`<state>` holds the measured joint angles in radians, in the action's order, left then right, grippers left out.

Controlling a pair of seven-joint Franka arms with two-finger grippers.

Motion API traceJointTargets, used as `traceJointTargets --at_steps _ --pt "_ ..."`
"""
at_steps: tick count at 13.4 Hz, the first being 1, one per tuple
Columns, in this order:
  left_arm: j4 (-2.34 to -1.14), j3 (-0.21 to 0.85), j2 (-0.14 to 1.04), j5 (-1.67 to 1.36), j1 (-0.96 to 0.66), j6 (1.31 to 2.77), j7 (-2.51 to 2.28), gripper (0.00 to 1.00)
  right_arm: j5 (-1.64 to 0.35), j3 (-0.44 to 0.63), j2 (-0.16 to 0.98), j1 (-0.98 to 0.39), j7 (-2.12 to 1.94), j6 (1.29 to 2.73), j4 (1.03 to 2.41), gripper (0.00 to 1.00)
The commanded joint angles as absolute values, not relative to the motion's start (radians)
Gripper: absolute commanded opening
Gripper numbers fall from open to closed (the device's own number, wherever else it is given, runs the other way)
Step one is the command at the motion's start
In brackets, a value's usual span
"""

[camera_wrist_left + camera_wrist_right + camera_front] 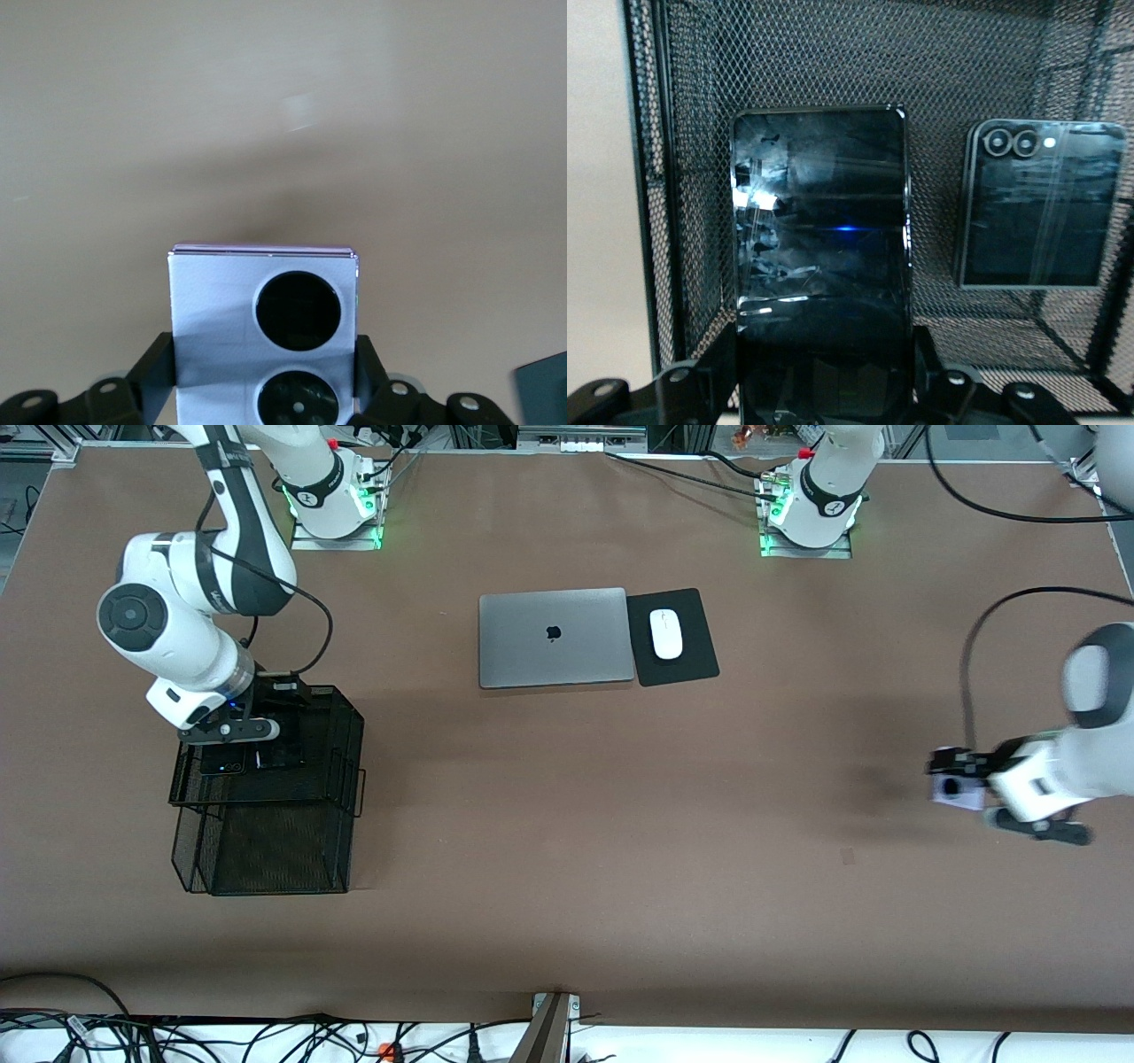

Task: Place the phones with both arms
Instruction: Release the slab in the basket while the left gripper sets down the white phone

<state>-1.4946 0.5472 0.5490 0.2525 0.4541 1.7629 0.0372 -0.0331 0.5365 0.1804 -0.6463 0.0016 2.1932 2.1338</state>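
Observation:
My right gripper (232,733) is over the upper tier of a black mesh tray (266,868) at the right arm's end of the table. It is shut on a long slim black phone (821,230), whose end sits between the gripper (824,376) jaws. Beside the slab, a small square black flip phone (1041,208) lies flat in the same tier (833,53). At the left arm's end, my left gripper (961,775) hangs high over bare table, shut on a lavender-white phone (957,790). Its two black lenses face the wrist camera, and the phone (263,292) is clamped by its sides in the gripper (264,376).
A closed silver laptop (552,638) lies mid-table, toward the bases. Beside it a white mouse (666,634) sits on a black pad (687,669). The mesh tray has a lower tier that juts out nearer the front camera. Cables run along the table's front edge.

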Motion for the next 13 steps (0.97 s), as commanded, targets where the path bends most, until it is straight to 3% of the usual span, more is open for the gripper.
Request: traceJointTargets --at_steps 1,2,4,6,9,13 --pt "-1.476 0.538 0.595 0.281 0.262 1.755 -0.221 0.19 -0.071 0.537 0.205 -0.644 -0.009 2.217 2.120 0.00" --pt "-1.474 0.537 0.623 0.278 0.203 1.781 -0.310 0.19 -0.087 0.537 0.221 -0.644 -0.006 2.227 2.115 0.00" --pt "-1.474 0.537 0.669 0.276 0.115 1.895 -0.443 0.19 -0.144 0.538 0.245 -0.644 -0.003 2.224 2.102 1.00" --pt "-1.474 0.535 0.727 0.276 0.045 2.014 -0.535 0.19 -0.150 0.538 0.242 -0.644 -0.014 2.191 2.054 1.00" --pt "-1.474 0.522 0.779 0.281 -0.087 2.129 -0.714 0.19 -0.150 0.538 0.236 -0.644 -0.008 2.007 1.924 1.00" --pt "-1.474 0.356 0.813 0.276 -0.338 2.227 -0.854 0.21 -0.147 0.560 0.230 -0.643 0.002 1.755 1.751 1.00"
